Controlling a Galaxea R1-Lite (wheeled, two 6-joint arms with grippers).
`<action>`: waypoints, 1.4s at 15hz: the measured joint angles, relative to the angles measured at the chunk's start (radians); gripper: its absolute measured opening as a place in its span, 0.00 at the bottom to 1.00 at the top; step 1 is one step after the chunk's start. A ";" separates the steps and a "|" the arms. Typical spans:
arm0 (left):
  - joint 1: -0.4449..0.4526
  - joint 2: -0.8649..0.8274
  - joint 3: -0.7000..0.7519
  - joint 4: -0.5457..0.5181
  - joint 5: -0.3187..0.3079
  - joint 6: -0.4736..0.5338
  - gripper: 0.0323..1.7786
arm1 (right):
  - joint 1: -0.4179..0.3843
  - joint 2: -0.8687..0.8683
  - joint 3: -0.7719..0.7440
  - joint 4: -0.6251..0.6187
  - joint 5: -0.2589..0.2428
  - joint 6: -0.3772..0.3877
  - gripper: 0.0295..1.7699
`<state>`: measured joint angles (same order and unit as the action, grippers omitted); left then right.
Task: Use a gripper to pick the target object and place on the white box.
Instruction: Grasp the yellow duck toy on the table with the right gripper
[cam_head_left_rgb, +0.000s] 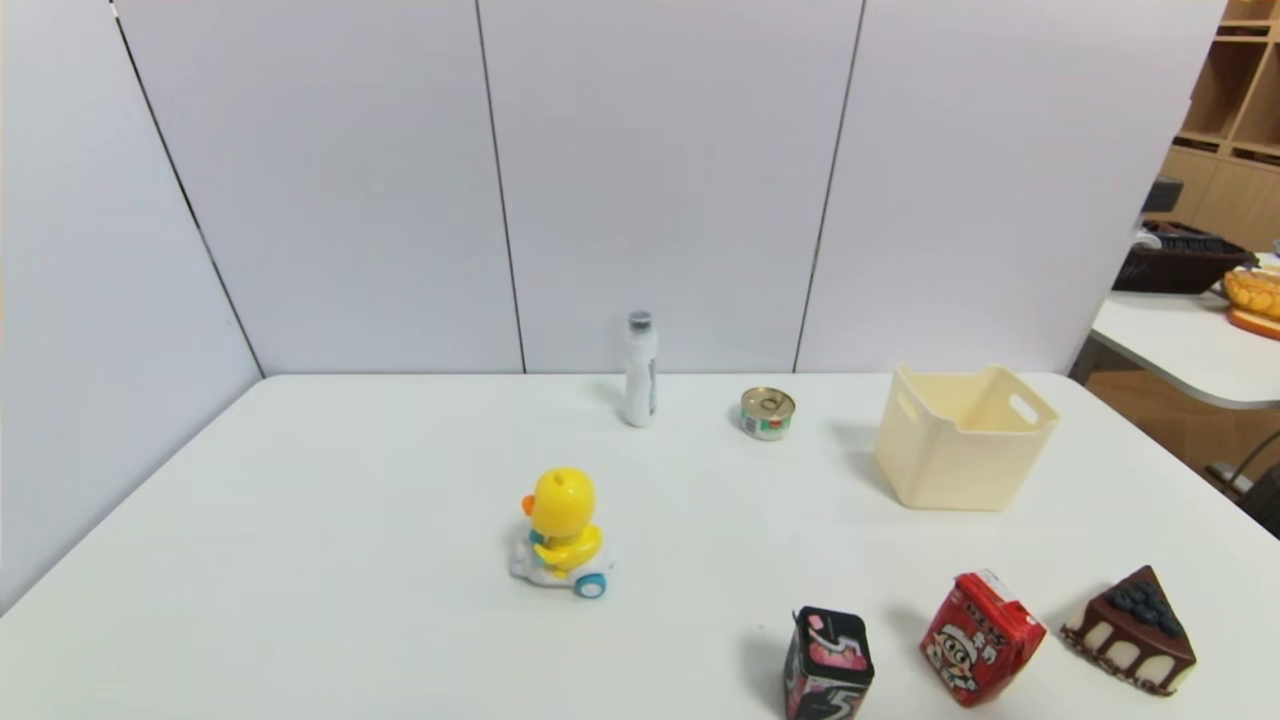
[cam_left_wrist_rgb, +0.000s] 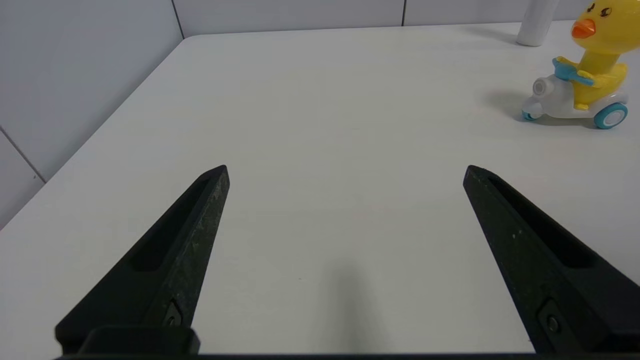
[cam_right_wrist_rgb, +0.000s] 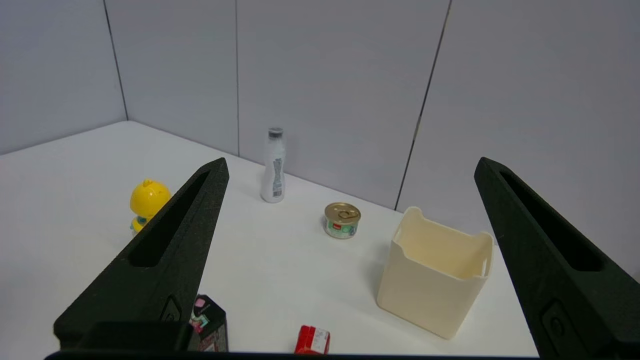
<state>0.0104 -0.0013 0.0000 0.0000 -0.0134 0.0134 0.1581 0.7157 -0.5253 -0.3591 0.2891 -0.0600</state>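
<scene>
The yellow duck toy (cam_head_left_rgb: 562, 530) with an orange beak rides a white cart with blue wheels near the middle of the table, upright. The cream-white box (cam_head_left_rgb: 962, 438) stands empty at the back right. Neither gripper shows in the head view. My left gripper (cam_left_wrist_rgb: 346, 172) is open low over bare table, with the duck (cam_left_wrist_rgb: 587, 65) well off to one side. My right gripper (cam_right_wrist_rgb: 351, 166) is open above the table's near right part, looking at the box (cam_right_wrist_rgb: 435, 272) and, farther off, the duck (cam_right_wrist_rgb: 147, 200), half hidden behind one finger.
A white bottle (cam_head_left_rgb: 640, 370) and a small tin can (cam_head_left_rgb: 767, 413) stand at the back. A black-pink carton (cam_head_left_rgb: 828, 665), a red cartoon carton (cam_head_left_rgb: 980, 638) and a toy cake slice (cam_head_left_rgb: 1135, 630) sit along the front right. Grey partition walls close the back and left.
</scene>
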 joint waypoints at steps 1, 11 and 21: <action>0.000 0.000 0.000 0.000 0.000 0.000 0.95 | -0.002 0.050 -0.014 -0.036 0.027 -0.004 0.96; 0.000 0.000 0.000 0.000 0.000 0.000 0.95 | 0.096 0.493 -0.023 -0.290 0.359 -0.088 0.96; 0.000 0.000 0.000 0.000 0.000 0.000 0.95 | 0.264 0.771 -0.038 -0.362 0.359 -0.101 0.96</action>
<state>0.0104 -0.0009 0.0000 0.0000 -0.0134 0.0138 0.4217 1.4864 -0.5636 -0.7215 0.6479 -0.1615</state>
